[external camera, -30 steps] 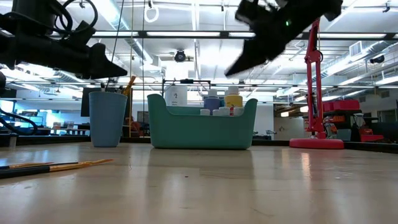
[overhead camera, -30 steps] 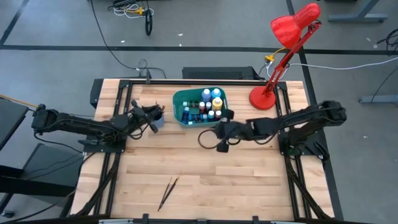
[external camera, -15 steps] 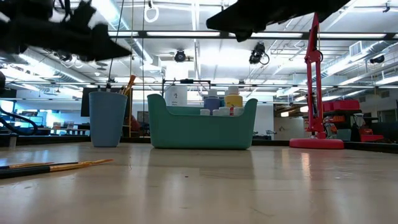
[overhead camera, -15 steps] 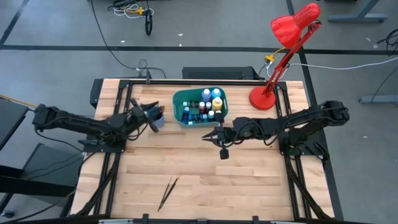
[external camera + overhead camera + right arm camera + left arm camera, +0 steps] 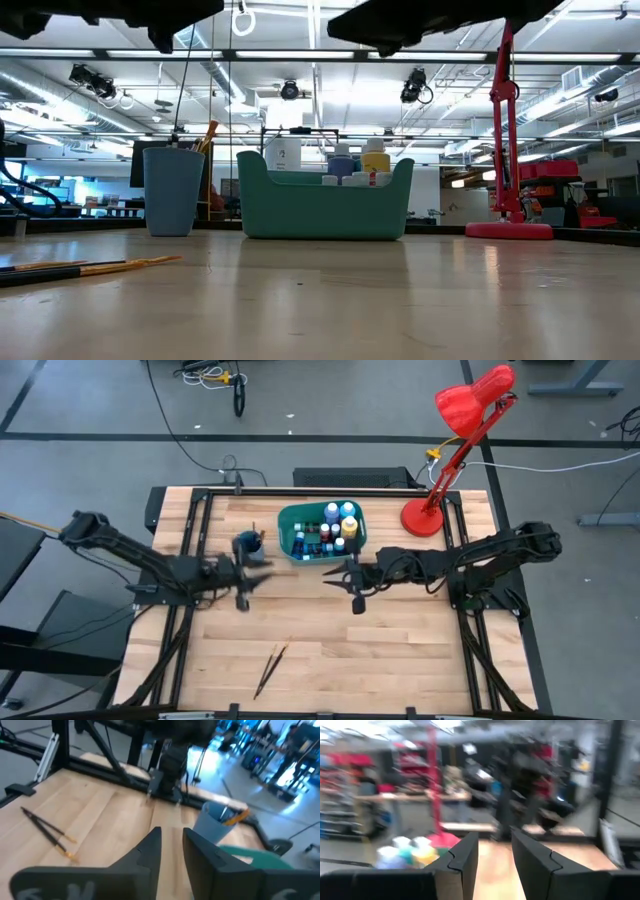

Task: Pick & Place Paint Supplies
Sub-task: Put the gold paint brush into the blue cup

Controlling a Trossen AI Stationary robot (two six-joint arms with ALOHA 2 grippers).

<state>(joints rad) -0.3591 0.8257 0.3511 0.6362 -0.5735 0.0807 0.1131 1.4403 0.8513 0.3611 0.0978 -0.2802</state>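
High view: we are looking at two brushes (image 5: 271,668) lying on the table's near side, long axes running toward the teal bin (image 5: 296,538), which is holding the paint bottles (image 5: 336,525). We are hovering the left gripper (image 5: 250,582) nearer them than the right gripper (image 5: 340,575). Both are standing partly open with nothing between the fingers.

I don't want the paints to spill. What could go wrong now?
Two brushes lie crossed and flat on the table, so thin handles may slip from the fingers or both lift at once. Both arms hang close together near the bin and blue cup; the left gripper and right gripper could bump each other or tip the cup.
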